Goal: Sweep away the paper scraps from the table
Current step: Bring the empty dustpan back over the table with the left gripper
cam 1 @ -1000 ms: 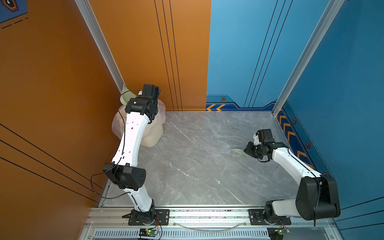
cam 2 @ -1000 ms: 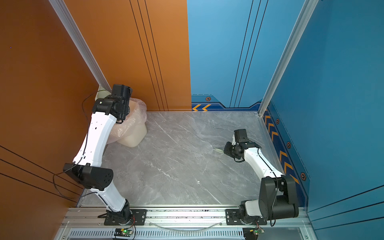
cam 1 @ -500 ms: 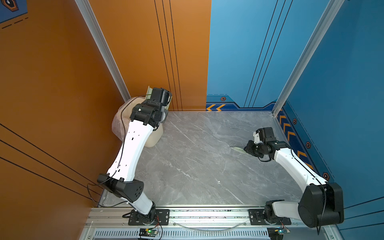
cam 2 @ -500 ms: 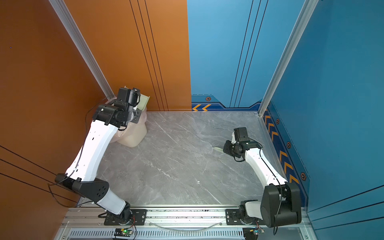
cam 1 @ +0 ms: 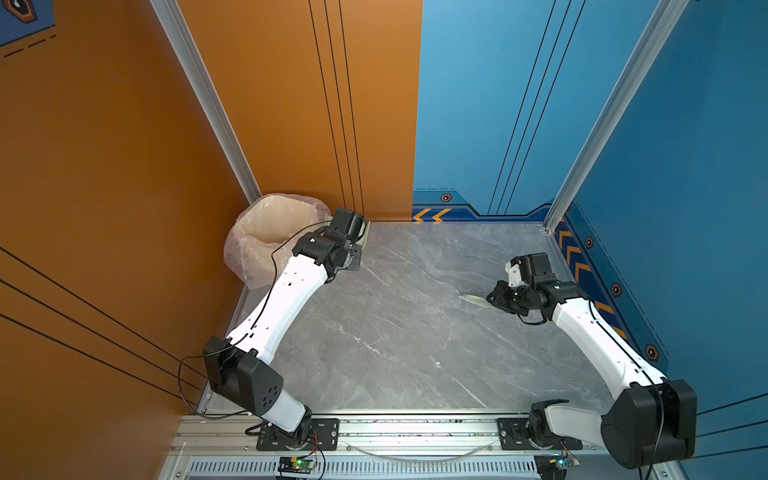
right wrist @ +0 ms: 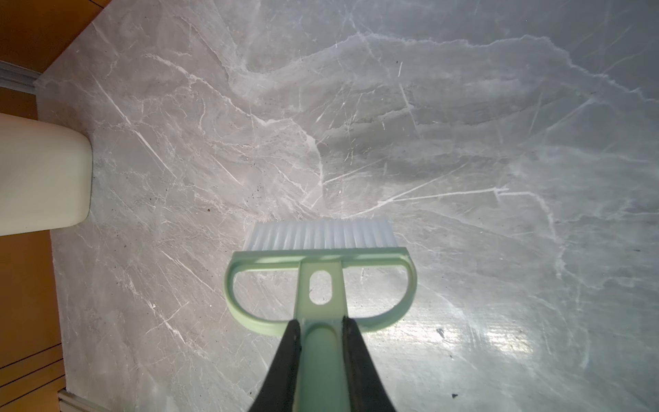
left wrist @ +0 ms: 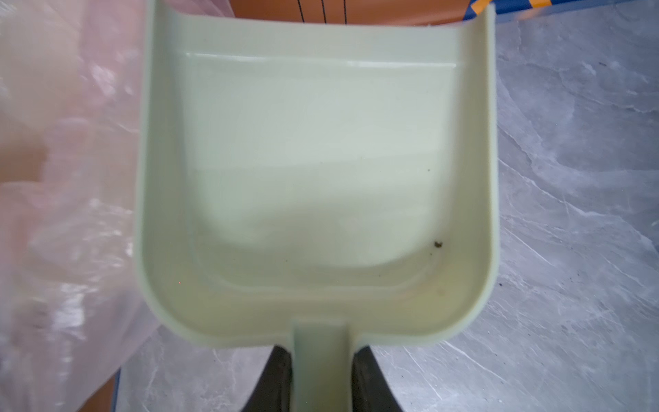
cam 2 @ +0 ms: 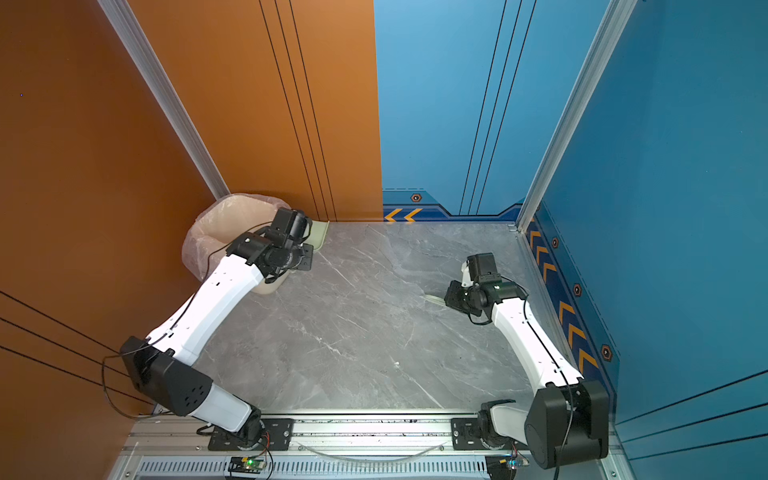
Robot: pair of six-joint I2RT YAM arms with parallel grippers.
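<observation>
At the far left corner of the grey marbled surface (cam 1: 415, 332), clamps the left tool (left wrist: 321, 372) on the handle of a pale green dustpan (left wrist: 321, 160), with dark fingers (left wrist: 274, 381) pressed to both sides of the stem. Holds the pan just beside a cream bin (cam 1: 266, 245) lined with a clear plastic liner (left wrist: 64, 185), close to the orange wall (cam 1: 291, 124). Shows only a sliver of pale green past the wrist in both top views. Faces the open side of the pan toward the wrist camera, mouth turned to the wall. Carries nothing there but a small dark speck (left wrist: 438, 244) near the rear wall of the pan. Cannot tell whether the lip rests on the marble or hangs above it.

On the right side, well apart from the pan, grips the stem of a pale green brush (right wrist: 321, 271) with the right tool (right wrist: 319, 356), jaws narrow and tight against the handle. Points the white bristles (right wrist: 322, 233) away from the wrist, toward the middle of the surface and low over the marble. Cannot tell whether the tips touch. Sits near the blue side wall (cam 1: 665, 208), forearm angled back to its base on the metal rail (cam 1: 415, 428) at the near edge.

As for the paper scraps: cannot make them out in any view. Inside of the bin too pale and blurred through the liner to tell.
</observation>
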